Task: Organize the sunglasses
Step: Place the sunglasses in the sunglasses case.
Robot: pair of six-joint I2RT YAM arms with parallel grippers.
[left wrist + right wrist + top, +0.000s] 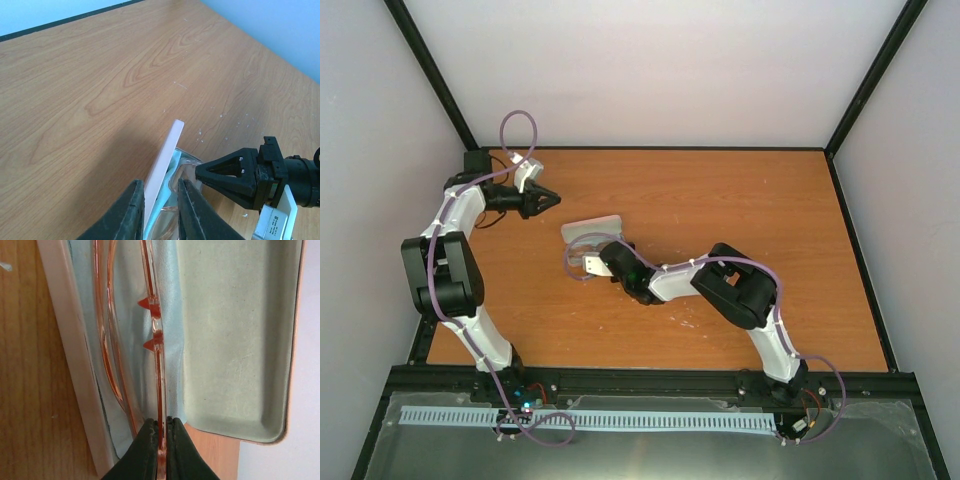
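Wooden tabletop (pixel 740 200) — right gripper (pixel 161 422) pinches the sunglasses (pixel 159 367) frame inside the open case (pixel 235 340); release and closing seem left — left gripper (pixel 548 199) slightly parted, empty.

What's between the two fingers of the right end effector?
The sunglasses: their thin orange frame sits pinched between the fingers of the right end effector, shown in the right wrist view.

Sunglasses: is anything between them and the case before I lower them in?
Nothing hard shows. The right claw pinches the sunglasses over the open case; only the light blue cloth lies under them, inside it.
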